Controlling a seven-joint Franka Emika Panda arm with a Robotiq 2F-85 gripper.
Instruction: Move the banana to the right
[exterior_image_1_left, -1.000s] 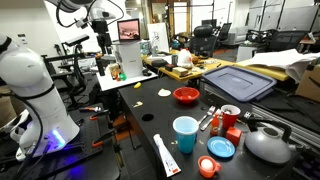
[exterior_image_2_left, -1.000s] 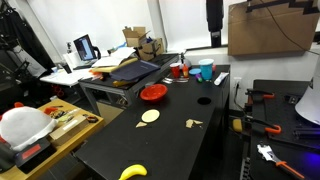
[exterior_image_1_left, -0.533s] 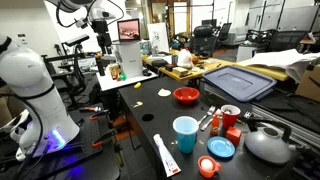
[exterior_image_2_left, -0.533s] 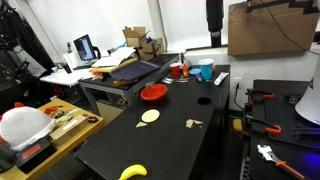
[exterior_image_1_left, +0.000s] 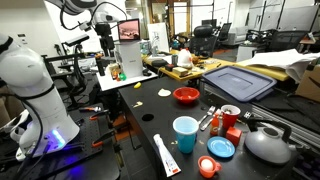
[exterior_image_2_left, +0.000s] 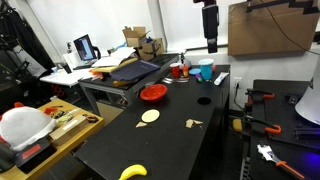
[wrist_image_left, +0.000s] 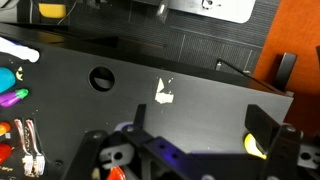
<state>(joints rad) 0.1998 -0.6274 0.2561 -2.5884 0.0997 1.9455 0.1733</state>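
Banana (exterior_image_2_left: 133, 172): yellow, lying at near edge of blk surface (exterior_image_2_left: 175, 150). Gripper (exterior_image_2_left: 211, 42): up over far edge, jaws spread, well apart fr. banana.

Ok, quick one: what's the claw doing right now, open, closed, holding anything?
Claw: open and empty. The banana lies on the table, not yet grasped.

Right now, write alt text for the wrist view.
The open gripper hangs over a black table, with a yellow sliver of the banana showing at lower right. A round hole and a pale scrap mark the tabletop.
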